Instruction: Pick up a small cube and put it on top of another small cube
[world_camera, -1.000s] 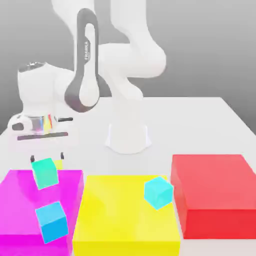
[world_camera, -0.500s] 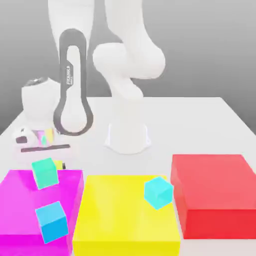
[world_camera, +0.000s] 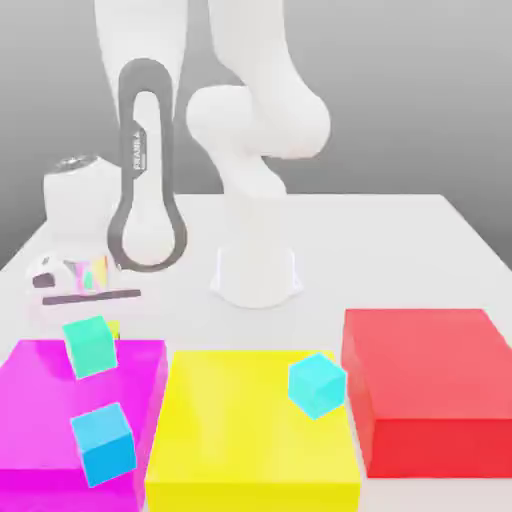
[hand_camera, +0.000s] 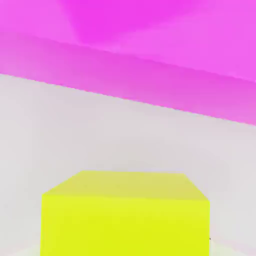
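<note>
The small cube (hand_camera: 125, 216) is bright yellow and rests on the white table, very close under the hand, with the magenta block (hand_camera: 150, 50) just beyond it. In the exterior view only a yellow sliver of this small cube (world_camera: 114, 326) peeks out behind the teal-green cube (world_camera: 90, 346). My gripper (world_camera: 82, 292) hangs low right over that spot, at the far edge of the magenta block (world_camera: 40, 400), shut on the small cube. A blue cube (world_camera: 103, 443) lies on the magenta block and a cyan cube (world_camera: 318, 384) on the big yellow block (world_camera: 250, 440).
A tall red block (world_camera: 430, 390) stands at the exterior view's right. The arm's white base (world_camera: 256, 275) sits mid-table behind the blocks. White tabletop (world_camera: 400, 250) stretches behind the red block.
The arm has swung down and the hand has dropped lower over the small yellow cube. The jaws went from wide open to shut. The other cubes have stayed put.
</note>
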